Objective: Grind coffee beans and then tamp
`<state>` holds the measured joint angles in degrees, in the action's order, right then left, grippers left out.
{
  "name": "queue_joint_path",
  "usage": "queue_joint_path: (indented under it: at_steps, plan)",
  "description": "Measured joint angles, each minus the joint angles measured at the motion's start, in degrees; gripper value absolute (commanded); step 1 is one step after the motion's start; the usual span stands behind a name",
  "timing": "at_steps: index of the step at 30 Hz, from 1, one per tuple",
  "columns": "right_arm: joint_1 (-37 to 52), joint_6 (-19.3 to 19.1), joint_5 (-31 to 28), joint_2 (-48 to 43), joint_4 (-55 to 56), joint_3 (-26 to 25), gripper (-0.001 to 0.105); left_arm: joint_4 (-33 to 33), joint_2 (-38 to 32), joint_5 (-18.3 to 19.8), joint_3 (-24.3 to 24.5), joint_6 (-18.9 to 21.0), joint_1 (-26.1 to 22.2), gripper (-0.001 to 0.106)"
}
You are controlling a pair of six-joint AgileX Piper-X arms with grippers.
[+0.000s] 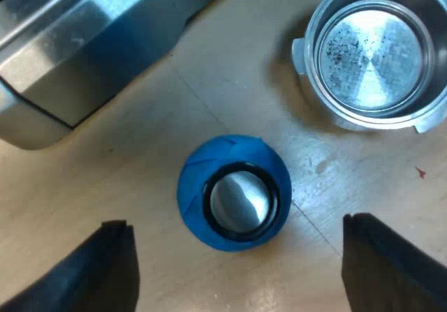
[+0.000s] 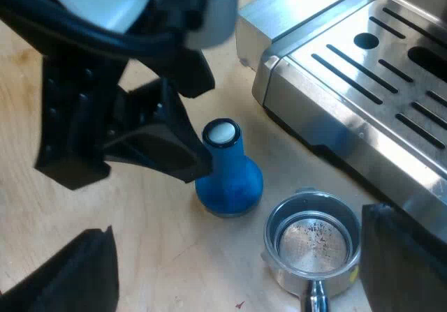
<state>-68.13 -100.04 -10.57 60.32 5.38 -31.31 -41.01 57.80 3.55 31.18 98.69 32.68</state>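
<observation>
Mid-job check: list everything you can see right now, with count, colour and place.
tamper: one, blue with a silver top, standing upright on the table beside the holder.
holder: one, bare metal, basket facing up with a few dark specks inside, on the table close to the machine's drip tray.
espresso machine: one, silver, with a slotted drip tray.
table: one, light wood, under everything.
left hand: one, black fingers open, above the tamper, one finger on either side of it.
right hand: one, black fingers open, above the table near the tamper and holder.
</observation>
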Motion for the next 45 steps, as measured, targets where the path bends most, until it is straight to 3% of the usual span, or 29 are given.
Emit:
queue_joint_path:
  at_steps: [21,33,37,42,43,45]
  plan:
    - [0.00,0.00,0.00,0.00,0.00,0.00,0.071,4.36,9.36,0.13,0.00,-0.25,0.00,0.064]
    - [0.00,0.20,0.00,0.00,0.00,0.00,0.071,6.63,10.10,0.13,0.00,-0.92,0.00,0.063]
    - [0.00,0.20,0.00,0.00,0.00,0.00,0.071,5.70,10.10,0.13,0.00,-0.92,0.00,0.044]
    - [0.00,0.20,0.00,0.00,0.00,0.00,0.071,5.15,10.10,0.13,0.00,-0.92,0.00,0.012]
    - [0.00,0.20,0.00,0.00,0.00,0.00,0.071,5.15,10.10,0.13,0.00,-0.92,0.00,0.001]
    - [0.00,0.20,0.00,0.00,0.00,0.00,0.071,4.87,10.10,0.13,0.00,-0.92,0.00,0.000]
